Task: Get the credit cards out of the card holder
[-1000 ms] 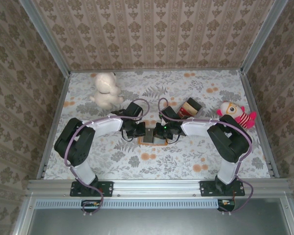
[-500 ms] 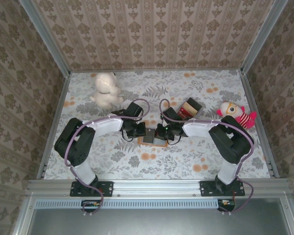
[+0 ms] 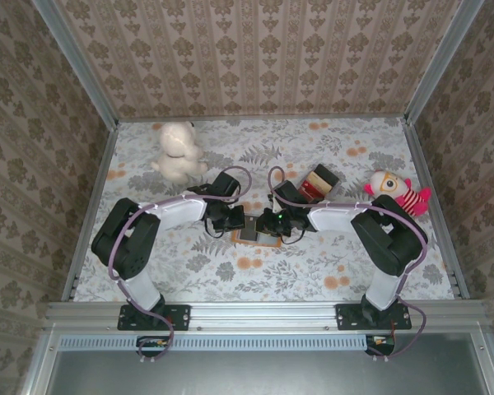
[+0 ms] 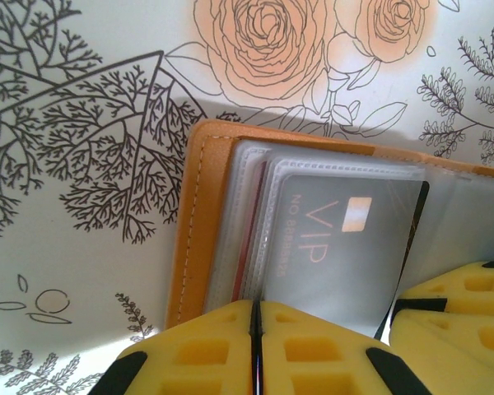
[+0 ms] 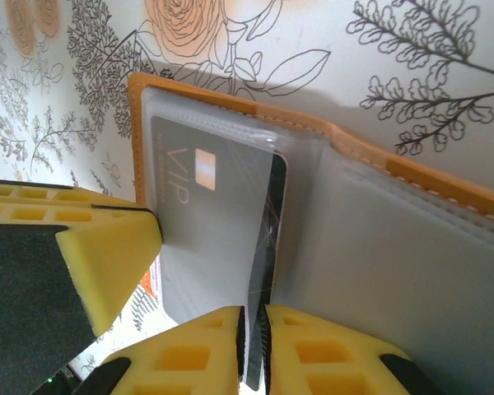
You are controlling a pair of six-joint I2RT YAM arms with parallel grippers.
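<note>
The card holder (image 3: 255, 234) lies open on the flowered table between both grippers, its orange-tan rim (image 4: 189, 222) framing clear pocket pages. A grey credit card (image 4: 346, 247) marked VIP sits in the top pocket, and a red card edge (image 4: 245, 263) shows among the pages beneath. My left gripper (image 4: 258, 346) is shut on the pocket pages at the holder's near edge. My right gripper (image 5: 255, 350) is slightly open over the dark bared edge of the grey card (image 5: 206, 222), beside the blue-grey page (image 5: 395, 271). The left gripper's yellow fingers (image 5: 99, 255) press the holder close by.
A brown dark-topped block (image 3: 317, 181) stands just behind the right arm. A white plush bear (image 3: 178, 152) sits at the back left and a red-striped doll (image 3: 399, 193) at the right. Patterned walls enclose the table on three sides.
My right gripper has crept a little right over the card holder, and its jaws have eased slightly apart. The left arm has barely moved.
</note>
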